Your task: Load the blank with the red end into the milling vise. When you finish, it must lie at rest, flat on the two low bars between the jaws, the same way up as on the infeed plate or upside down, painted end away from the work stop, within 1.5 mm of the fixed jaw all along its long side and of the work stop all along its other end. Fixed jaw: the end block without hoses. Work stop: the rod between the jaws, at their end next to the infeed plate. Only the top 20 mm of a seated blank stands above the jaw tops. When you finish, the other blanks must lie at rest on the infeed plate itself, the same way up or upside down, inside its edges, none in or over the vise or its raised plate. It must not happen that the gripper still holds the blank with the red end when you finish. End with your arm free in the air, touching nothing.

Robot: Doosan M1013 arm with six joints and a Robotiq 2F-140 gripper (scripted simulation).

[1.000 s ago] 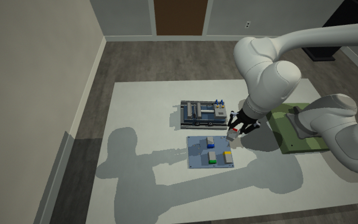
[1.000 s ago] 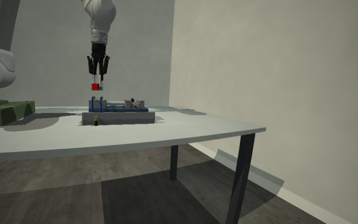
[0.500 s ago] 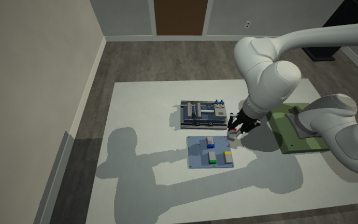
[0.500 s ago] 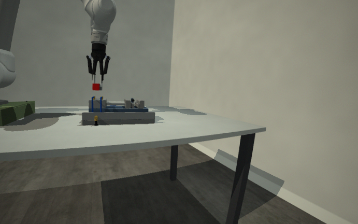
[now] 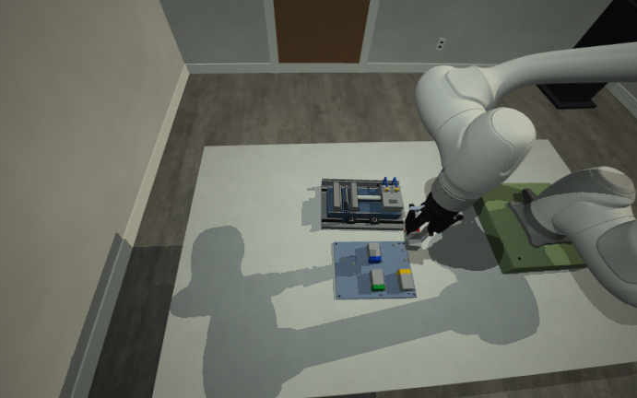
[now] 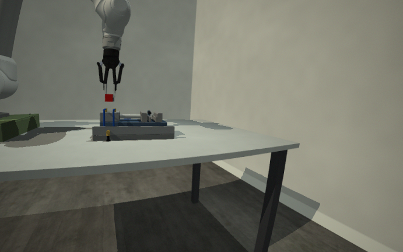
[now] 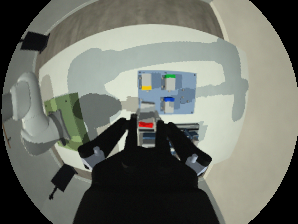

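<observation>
My gripper (image 5: pixel 420 228) (image 6: pixel 110 90) (image 7: pixel 146 114) points down, shut on the sides of the red-ended blank (image 5: pixel 413 240) (image 6: pixel 109 97) (image 7: pixel 147 116). The blank hangs well above the table and looks level. Its red end faces the exterior view, away from the infeed plate (image 5: pixel 347 286) (image 7: pixel 185 80). In the exterior view it shows above the vise's hose end. The fixed jaw (image 5: pixel 336 195) (image 6: pixel 157 118) and moving jaw (image 5: pixel 354 195) (image 6: pixel 143 116) stand apart with no blank between them. The dark work stop (image 5: pixel 346 207) shows between them. The low bars are not clearly visible.
The blue-ended blank (image 5: pixel 373 250) (image 7: pixel 168 106), green-ended blank (image 5: pixel 376 276) (image 7: pixel 170 84) and yellow-ended blank (image 5: pixel 406 282) (image 7: pixel 146 80) lie apart on the infeed plate. The hose block (image 5: pixel 392 199) stands at the vise's robot-side end. The green robot base (image 5: pixel 496 232) (image 7: pixel 67 122) is beyond.
</observation>
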